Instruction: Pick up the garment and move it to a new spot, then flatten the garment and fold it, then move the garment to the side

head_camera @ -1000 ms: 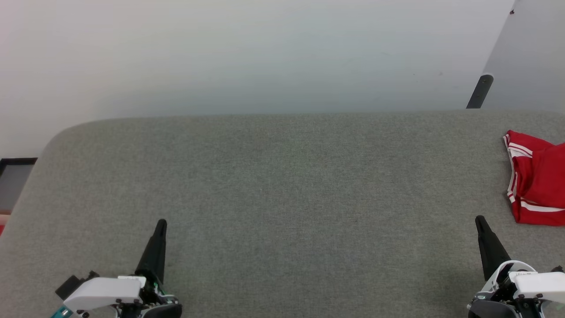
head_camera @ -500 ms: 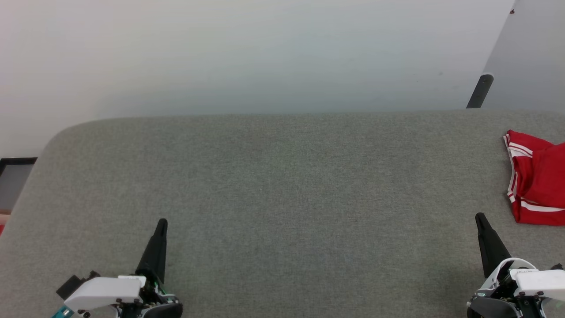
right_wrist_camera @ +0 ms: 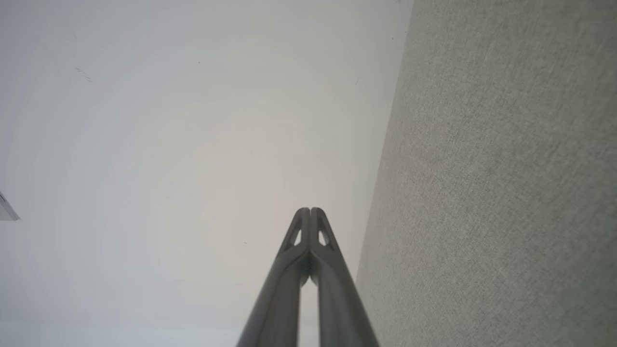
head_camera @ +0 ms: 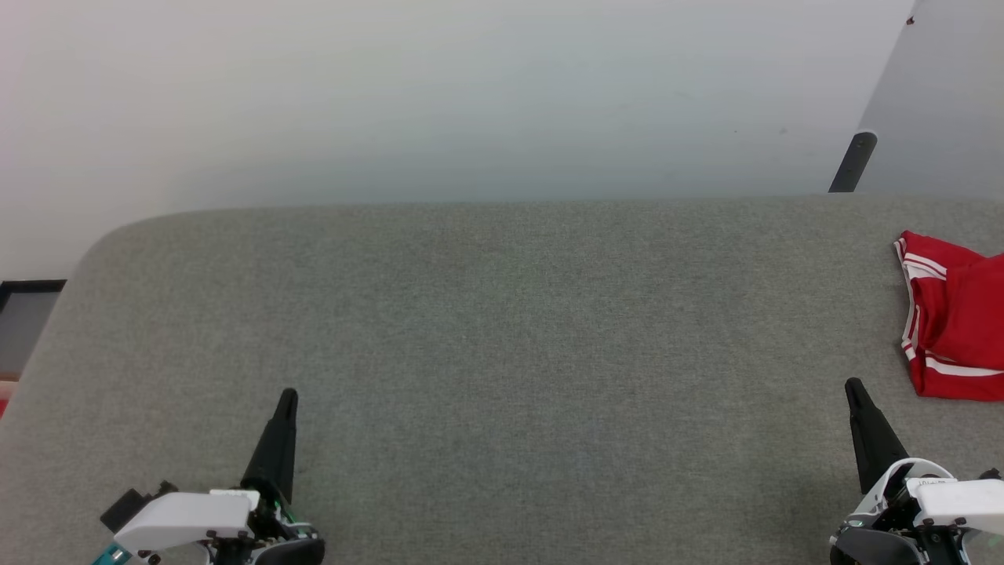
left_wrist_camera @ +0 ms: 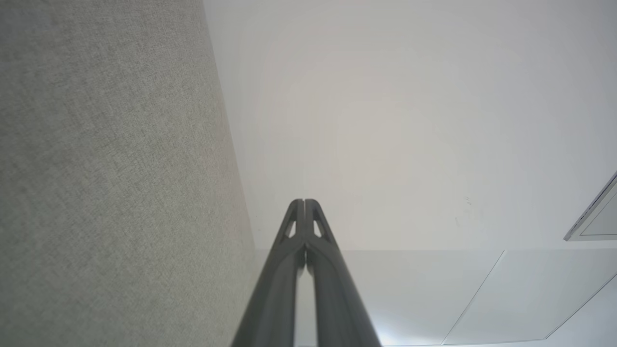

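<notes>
The garment [head_camera: 953,322] lies as a compact red bundle at the far right of the grey table [head_camera: 502,329], partly cut off by the frame, its red-white striped trim turned toward the middle. The left gripper [head_camera: 287,396] and right gripper [head_camera: 852,386] sit at the near edge, each with its 2 fingers pressed together on nothing. The right one is near the garment but apart from it. The garment looks folded and set aside, so the task seems about done. Finishing well means keeping both arms clear of the bundle so no fold is dragged open. No brand or numeral is legible, and a mark on the right gripper's white housing is too small to read.
</notes>
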`<state>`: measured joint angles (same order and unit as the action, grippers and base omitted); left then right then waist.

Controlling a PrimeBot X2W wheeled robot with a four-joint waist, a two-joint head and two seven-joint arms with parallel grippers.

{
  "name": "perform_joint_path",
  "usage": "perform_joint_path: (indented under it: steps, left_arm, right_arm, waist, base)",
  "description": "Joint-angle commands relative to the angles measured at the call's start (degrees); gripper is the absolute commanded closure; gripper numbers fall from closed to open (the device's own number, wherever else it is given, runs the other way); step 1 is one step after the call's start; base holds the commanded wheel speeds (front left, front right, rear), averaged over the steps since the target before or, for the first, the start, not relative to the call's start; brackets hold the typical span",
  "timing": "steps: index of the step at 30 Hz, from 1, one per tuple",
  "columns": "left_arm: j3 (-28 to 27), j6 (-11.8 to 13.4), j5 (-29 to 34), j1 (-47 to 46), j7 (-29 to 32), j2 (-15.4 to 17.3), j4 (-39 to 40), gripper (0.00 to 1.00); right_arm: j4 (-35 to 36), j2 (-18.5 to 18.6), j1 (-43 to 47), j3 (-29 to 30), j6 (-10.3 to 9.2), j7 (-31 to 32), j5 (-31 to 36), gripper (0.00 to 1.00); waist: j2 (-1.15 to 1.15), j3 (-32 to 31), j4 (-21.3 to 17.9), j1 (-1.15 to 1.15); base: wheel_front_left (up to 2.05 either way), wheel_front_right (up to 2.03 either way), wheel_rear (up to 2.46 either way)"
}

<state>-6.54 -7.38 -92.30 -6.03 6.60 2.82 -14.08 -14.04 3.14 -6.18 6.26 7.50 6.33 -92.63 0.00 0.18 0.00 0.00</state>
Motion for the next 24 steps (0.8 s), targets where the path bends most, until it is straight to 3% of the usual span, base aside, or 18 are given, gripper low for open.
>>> perform_joint_path:
  steps: [1,24]
  left_arm:
    - [0.0,-0.2,-0.2,-0.5,0.1,0.0,-0.1,1.00]
    - [0.0,-0.2,-0.2,-0.5,0.1,0.0,0.0,1.00]
  right_arm:
    - [0.0,-0.2,-0.2,0.1,-0.02,0.2,0.0,1.00]
    - [0.0,-0.2,-0.2,0.2,-0.02,0.2,0.2,1.00]
  waist:
    - [0.00,0.0,0.0,0.00]
    - [0.00,0.0,0.0,0.00]
  base:
    - [0.00,0.00,0.00]
    - [0.00,0.00,0.00]
